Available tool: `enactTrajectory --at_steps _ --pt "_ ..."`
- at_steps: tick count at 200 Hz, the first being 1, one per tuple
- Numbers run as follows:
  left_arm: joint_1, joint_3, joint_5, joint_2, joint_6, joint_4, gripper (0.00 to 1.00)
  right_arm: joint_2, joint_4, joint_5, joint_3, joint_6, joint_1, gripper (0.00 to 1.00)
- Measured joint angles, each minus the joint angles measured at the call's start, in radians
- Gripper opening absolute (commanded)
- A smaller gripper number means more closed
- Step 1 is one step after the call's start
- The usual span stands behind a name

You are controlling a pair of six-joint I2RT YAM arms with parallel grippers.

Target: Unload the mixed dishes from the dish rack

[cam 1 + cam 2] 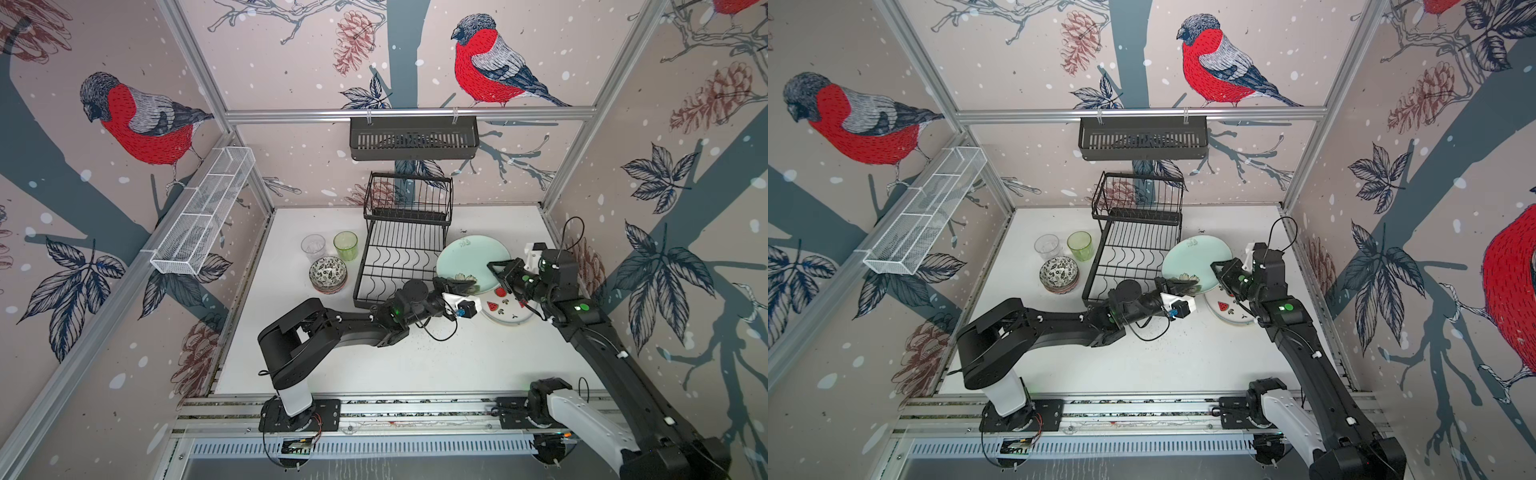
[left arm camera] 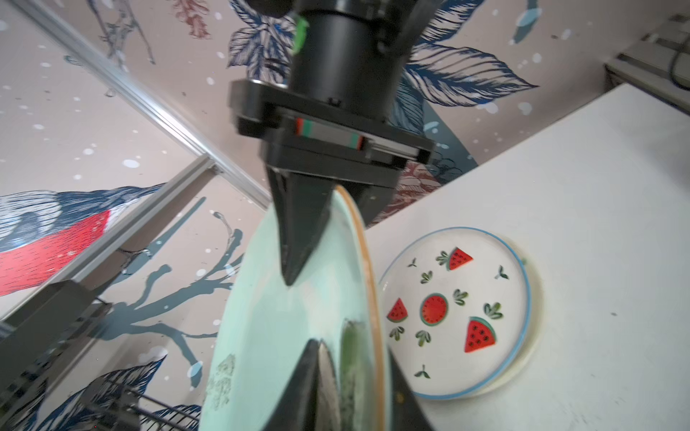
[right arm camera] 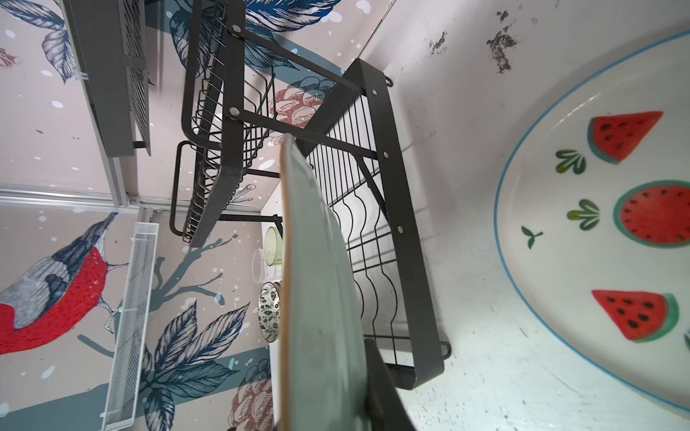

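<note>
On the bench [image 1: 457,361], a clear tumbler [image 1: 313,248], a green tumbler [image 1: 345,246] and stacked patterned bowls [image 1: 328,274] stand left of the dish rack [image 1: 401,257]. Just right of the rack, the pale green plate [image 1: 469,255] is tilted up. The left claw [image 1: 467,286] straddles its flowered rim; I cannot tell whether it grips. The right claw [image 1: 491,265] pinches the opposite rim. The watermelon plate [image 1: 505,305] lies flat beside them, atop another plate.

The dish rack [image 1: 405,249] stands at the back of the table [image 1: 457,365]. Left of it are tumblers [image 1: 345,245], with bowls [image 1: 328,274] before them. Right of it is the flower plate [image 1: 469,257], and the watermelon plate [image 1: 509,309] lies nearer.
</note>
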Motion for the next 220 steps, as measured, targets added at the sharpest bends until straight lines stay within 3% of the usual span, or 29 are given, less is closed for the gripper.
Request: enactTrajectory --at_steps 22,26,89,122,220 --pt "0.001 -0.002 -0.026 -0.003 -0.02 0.058 0.97 -0.002 0.0 -0.002 -0.002 -0.008 -0.008 0.0" --pt "0.001 -0.004 -0.028 -0.003 -0.023 0.068 0.98 -0.001 0.0 -0.002 -0.002 -0.012 -0.01 0.0" --pt "-0.001 -0.029 -0.08 -0.011 -0.102 0.128 0.98 0.003 0.005 -0.008 -0.002 -0.019 -0.051 0.0" --pt "-0.001 -0.004 -0.104 -0.07 -0.218 0.016 0.98 0.005 0.047 -0.024 0.004 -0.024 -0.084 0.0" --pt "0.001 -0.048 -0.155 -0.298 -0.542 -0.06 0.98 -0.059 0.007 -0.036 -0.055 -0.076 -0.23 0.0"
